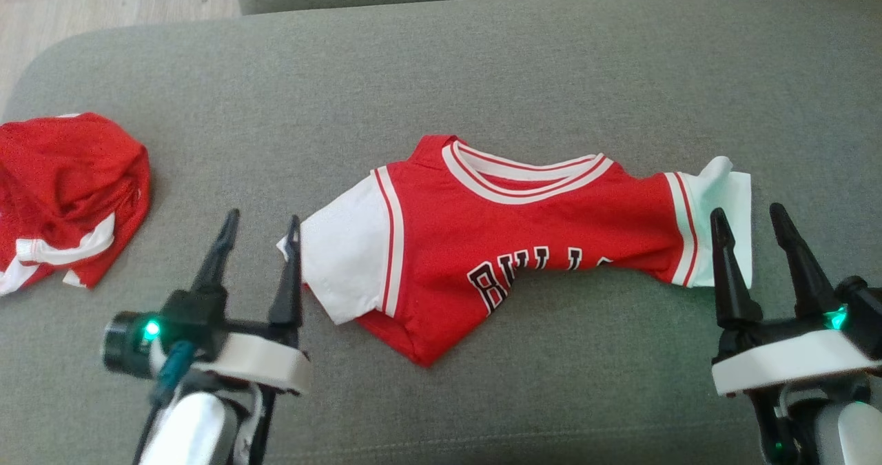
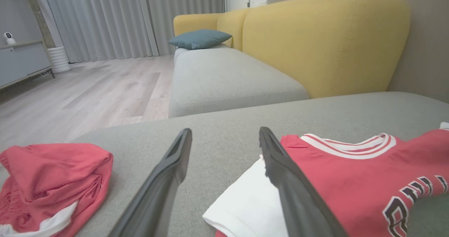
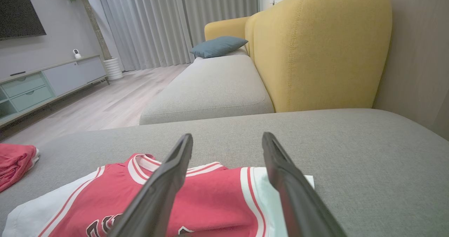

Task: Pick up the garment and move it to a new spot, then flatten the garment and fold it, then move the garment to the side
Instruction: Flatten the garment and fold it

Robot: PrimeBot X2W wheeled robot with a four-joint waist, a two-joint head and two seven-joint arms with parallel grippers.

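Observation:
The garment (image 1: 524,224) is a red jersey with white sleeves and black lettering. It lies front up, bunched along its lower edge, in the middle of the grey cushion (image 1: 482,72). My left gripper (image 1: 263,218) is open just left of the left sleeve (image 1: 344,258), its right finger at the sleeve's edge. My right gripper (image 1: 747,210) is open at the right sleeve (image 1: 732,179), with one finger in front of the white cloth. The left wrist view shows the gripper (image 2: 225,131) beside the jersey (image 2: 350,180). The right wrist view shows the gripper (image 3: 228,136) over the jersey (image 3: 210,195). Nothing is held.
A second red garment with white trim (image 1: 69,182) lies crumpled at the cushion's left end (image 2: 52,173). Beyond the cushion are another grey seat (image 2: 224,79), a yellow sofa back (image 2: 326,37), a blue pillow (image 2: 200,38) and wooden floor (image 2: 87,89).

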